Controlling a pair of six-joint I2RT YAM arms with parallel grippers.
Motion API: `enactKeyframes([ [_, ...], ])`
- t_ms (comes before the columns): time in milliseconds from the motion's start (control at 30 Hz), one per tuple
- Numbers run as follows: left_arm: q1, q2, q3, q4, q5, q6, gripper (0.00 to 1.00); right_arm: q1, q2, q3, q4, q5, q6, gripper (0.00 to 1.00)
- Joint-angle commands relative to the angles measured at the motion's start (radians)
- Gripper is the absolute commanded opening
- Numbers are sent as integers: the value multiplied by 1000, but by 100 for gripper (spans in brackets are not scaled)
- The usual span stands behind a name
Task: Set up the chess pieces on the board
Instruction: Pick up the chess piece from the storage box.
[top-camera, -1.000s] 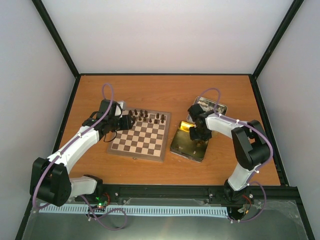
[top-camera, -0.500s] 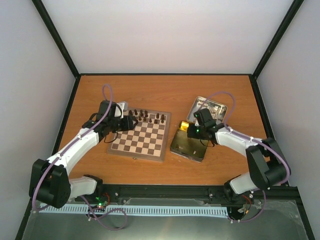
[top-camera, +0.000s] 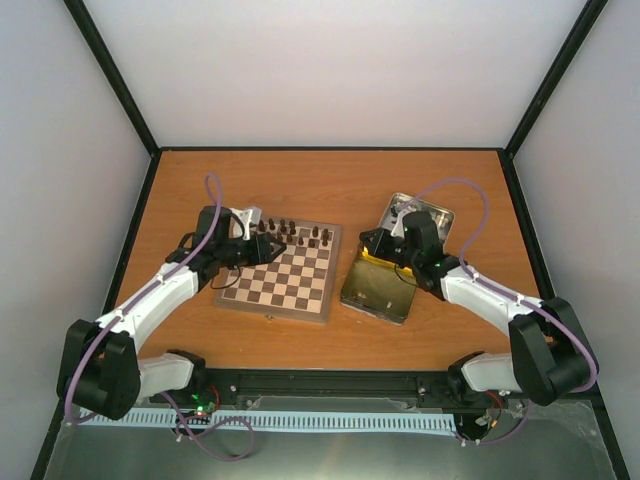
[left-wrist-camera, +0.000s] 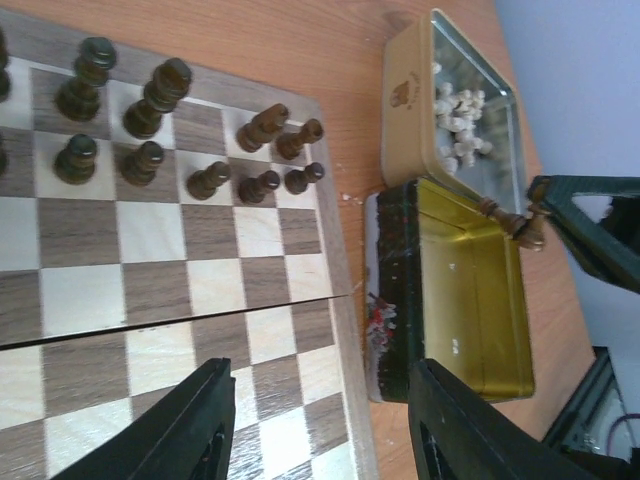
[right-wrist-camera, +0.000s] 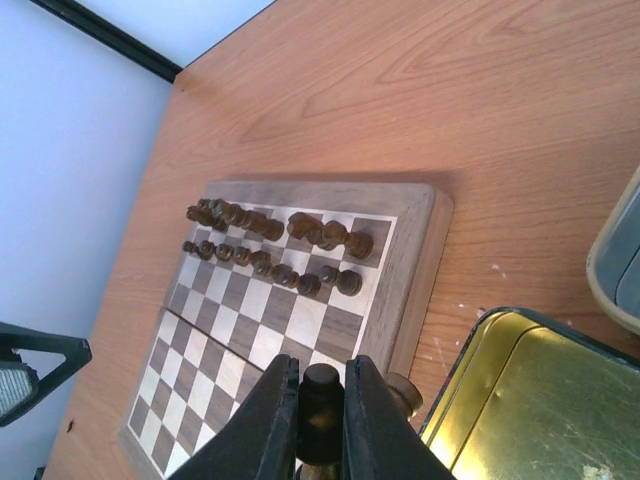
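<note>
The board (top-camera: 280, 278) lies left of centre, with dark chess pieces (top-camera: 292, 233) standing in its two far rows. They also show in the left wrist view as chess pieces (left-wrist-camera: 150, 130) and in the right wrist view as chess pieces (right-wrist-camera: 275, 250). My right gripper (right-wrist-camera: 320, 400) is shut on one dark chess piece (right-wrist-camera: 322, 385), held in the air just off the board's right edge (right-wrist-camera: 420, 270). From above, the right gripper (top-camera: 372, 243) hangs between board and tin. My left gripper (left-wrist-camera: 320, 425) is open and empty, low over the board's far-left part (top-camera: 266, 248).
A gold-lined dark tin (top-camera: 380, 288) sits right of the board. Behind it, a second tin (top-camera: 428, 214) holds cream-white pieces (left-wrist-camera: 460, 110). A small round wooden thing (right-wrist-camera: 400, 392) shows right behind my right fingers. Black frame posts and pale walls enclose the table.
The right arm has swung from over the gold-lined tin leftward and away from me to the board's right edge, carrying the dark piece. The left gripper has edged right and widened slightly.
</note>
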Motion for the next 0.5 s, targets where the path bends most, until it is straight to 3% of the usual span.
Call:
enactKeyframes([
  [0,4,-13,-18,123,121,-42,49,7,-6,-31,57,-45,-18,6],
  [100,-25,-5,-41,187,170,-68,51,9,-40,-56,82,-72,-7,6],
  [300,-184,80,-44,334,146,-143,54,9,-140,-103,73,-163,11,5],
  [467,-199,122,-61,523,229,-441,65,9,-272,-162,116,-286,-73,5],
])
